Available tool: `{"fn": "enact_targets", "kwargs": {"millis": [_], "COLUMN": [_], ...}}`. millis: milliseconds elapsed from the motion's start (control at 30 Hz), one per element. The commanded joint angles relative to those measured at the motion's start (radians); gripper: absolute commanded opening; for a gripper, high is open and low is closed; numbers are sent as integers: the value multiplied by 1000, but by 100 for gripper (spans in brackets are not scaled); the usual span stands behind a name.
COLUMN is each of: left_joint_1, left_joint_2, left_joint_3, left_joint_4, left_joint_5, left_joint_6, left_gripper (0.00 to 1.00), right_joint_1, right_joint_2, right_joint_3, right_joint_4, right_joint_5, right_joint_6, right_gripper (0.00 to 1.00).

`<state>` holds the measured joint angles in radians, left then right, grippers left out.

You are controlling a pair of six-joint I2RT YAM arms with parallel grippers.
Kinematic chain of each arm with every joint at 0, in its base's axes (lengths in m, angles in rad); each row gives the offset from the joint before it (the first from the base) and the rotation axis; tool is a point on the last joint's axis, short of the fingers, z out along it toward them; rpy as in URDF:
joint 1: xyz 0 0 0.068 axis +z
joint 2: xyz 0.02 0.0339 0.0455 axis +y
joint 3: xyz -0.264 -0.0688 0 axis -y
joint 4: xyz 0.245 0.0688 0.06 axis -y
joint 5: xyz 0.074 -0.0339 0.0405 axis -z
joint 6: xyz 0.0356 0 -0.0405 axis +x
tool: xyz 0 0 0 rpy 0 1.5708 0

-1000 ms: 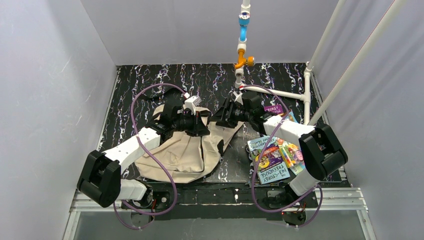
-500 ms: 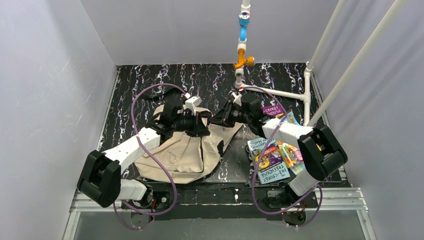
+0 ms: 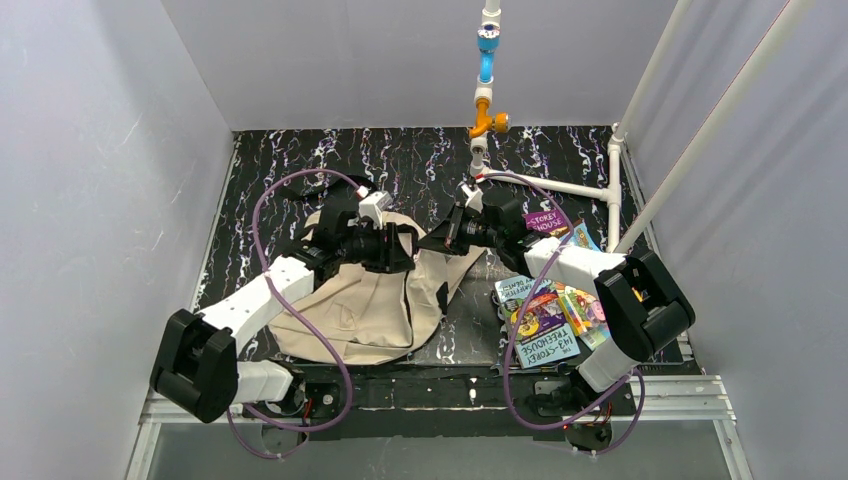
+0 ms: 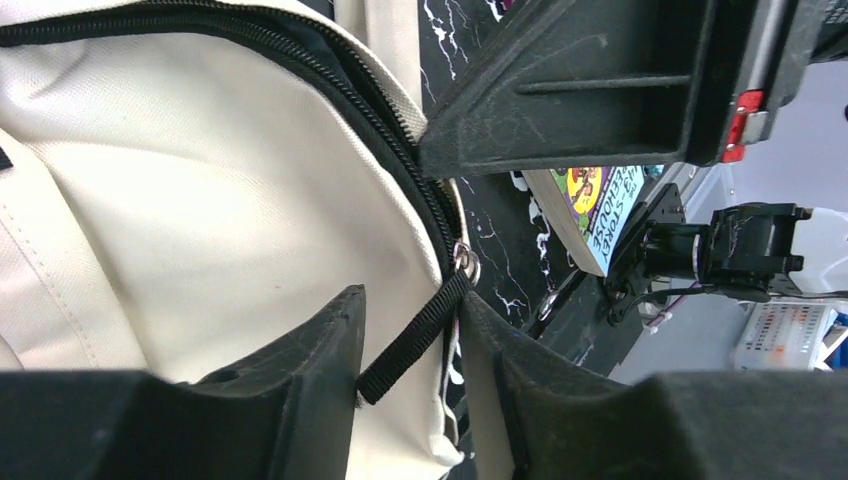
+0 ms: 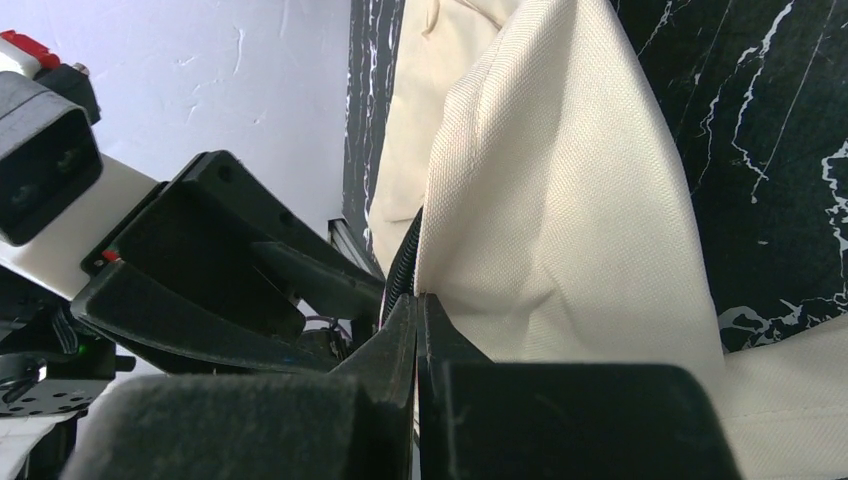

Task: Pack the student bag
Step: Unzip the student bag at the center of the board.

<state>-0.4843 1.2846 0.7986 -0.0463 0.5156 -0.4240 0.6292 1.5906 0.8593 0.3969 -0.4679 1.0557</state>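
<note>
The beige student bag lies flat at centre left of the table, and both grippers meet at its upper right rim. My left gripper is open. In the left wrist view its jaws stand apart with the black webbing zipper pull lying loose between them, beside the bag's black zipper. My right gripper is shut on the bag's fabric edge. The right wrist view shows its fingertips pressed together right at the zipper and the beige cloth.
Colourful books lie stacked at the front right, one purple book farther back. A white pipe frame crosses the back right. Walls close in on both sides. Purple cables loop over each arm.
My left gripper has opened and let go of the zipper pull. My right gripper has shut on the bag's edge after shifting slightly left.
</note>
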Motion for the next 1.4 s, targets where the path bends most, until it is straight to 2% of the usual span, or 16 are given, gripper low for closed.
{"fn": "enact_targets", "kwargs": {"millis": [0,133,233,333,700,833,933,1067,1100,1233,1367], "left_joint_1": [4,4,4,4,4,4,4,4,4,4,1], "left_joint_2": [-67,-84,-97,-110,-148,-152,-164,-170,-169,-160,-184], "left_joint_3": [30,20,16,6,-54,-65,-79,-91,-93,-103,-126], "left_joint_4": [-49,-43,-40,-35,-55,-68,-59,-31,-24,0,5], "left_joint_5": [-38,-39,-8,-5,-204,-215,-187,-73,-46,33,52], "left_joint_6": [24,38,46,47,14,5,1,-23,-39,-110,-155], "left_gripper": [30,16,13,0,0,0,0,0,0,0,0], "right_joint_1": [1,1,0,-3,-33,-65,-95,-98,-98,-96,-95], "right_joint_2": [-50,-57,-47,-32,-31,-17,2,28,29,38,43], "right_joint_3": [18,38,51,64,54,39,18,17,22,110,147], "right_joint_4": [28,-6,-29,-45,-40,-16,62,129,115,-144,-172], "right_joint_5": [-42,-40,-49,-74,-180,-211,-251,-280,-270,-160,-89], "right_joint_6": [-39,-73,-109,-152,-341,-379,-334,-296,-312,-422,-381], "right_gripper": [1,1,1,1,1,1,1,1,1,1,1]}}
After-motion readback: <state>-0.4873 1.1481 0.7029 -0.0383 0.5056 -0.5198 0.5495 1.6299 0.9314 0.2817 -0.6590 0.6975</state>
